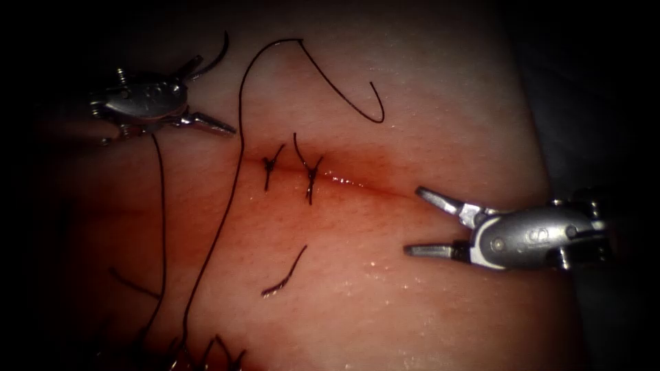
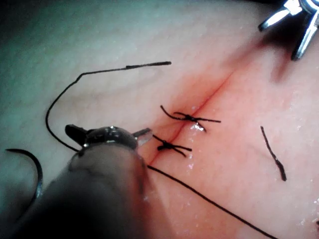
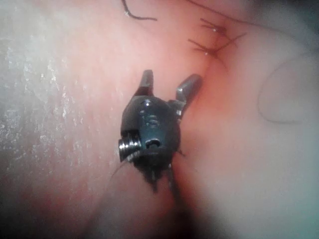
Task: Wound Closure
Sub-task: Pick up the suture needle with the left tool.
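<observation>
Right end effector point(image 1: 411, 221) agape, empty, just right of two knots point(image 1: 289, 168).

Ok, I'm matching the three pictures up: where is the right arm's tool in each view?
Endoscope view: the right arm's tool is at the cut's right end, jaws open, holding nothing.
Left wrist view: it sits beyond the far end of the cut, past the stitches.
Right wrist view: it is seen close up, open jaws pointing toward the stitches.
Shared landmark: the two stitches across the cut.
</observation>
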Motion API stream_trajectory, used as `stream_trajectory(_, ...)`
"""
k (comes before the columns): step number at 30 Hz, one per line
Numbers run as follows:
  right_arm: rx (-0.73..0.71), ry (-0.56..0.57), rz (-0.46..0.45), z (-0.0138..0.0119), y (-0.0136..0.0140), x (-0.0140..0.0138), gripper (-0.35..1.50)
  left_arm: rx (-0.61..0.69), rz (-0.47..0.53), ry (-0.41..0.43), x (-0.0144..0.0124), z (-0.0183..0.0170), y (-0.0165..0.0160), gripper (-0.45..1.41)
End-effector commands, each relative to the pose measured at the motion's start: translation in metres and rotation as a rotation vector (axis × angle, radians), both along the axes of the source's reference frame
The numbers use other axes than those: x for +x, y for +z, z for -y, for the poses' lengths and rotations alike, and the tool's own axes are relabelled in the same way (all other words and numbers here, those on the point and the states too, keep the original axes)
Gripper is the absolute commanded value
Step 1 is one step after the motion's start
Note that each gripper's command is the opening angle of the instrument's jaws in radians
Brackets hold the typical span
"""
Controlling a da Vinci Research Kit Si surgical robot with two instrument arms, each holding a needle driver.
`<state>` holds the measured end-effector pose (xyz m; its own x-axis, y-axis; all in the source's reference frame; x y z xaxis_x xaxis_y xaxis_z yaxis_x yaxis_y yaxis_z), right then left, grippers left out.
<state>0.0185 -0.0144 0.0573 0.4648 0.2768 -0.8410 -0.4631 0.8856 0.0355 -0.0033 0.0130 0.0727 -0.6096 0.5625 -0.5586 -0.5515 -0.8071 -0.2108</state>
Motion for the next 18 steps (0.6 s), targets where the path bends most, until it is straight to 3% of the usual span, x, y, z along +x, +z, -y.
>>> stream_trajectory(1, 0.002, 0.007, 0.008, 0.0003, 0.0005, -0.0002, 1.03, 0.006, 0.001, -0.010, -0.0004, -0.0007, 0.0012, 0.89)
stream_trajectory(7, 0.013, 0.030, 0.020, 0.0007, 0.0006, -0.0007, 1.05, 0.039, -0.007, -0.050, -0.0001, -0.0040, 0.0039, 0.72)
stream_trajectory(14, 0.013, 0.037, 0.014, 0.0012, 0.0009, -0.0007, 1.06, 0.121, 0.018, -0.132, 0.0018, -0.0081, 0.0096, 0.79)
stream_trajectory(18, 0.014, 0.035, 0.016, 0.0014, 0.0009, -0.0007, 1.06, 0.164, 0.009, -0.123, 0.0020, -0.0081, 0.0110, 0.76)
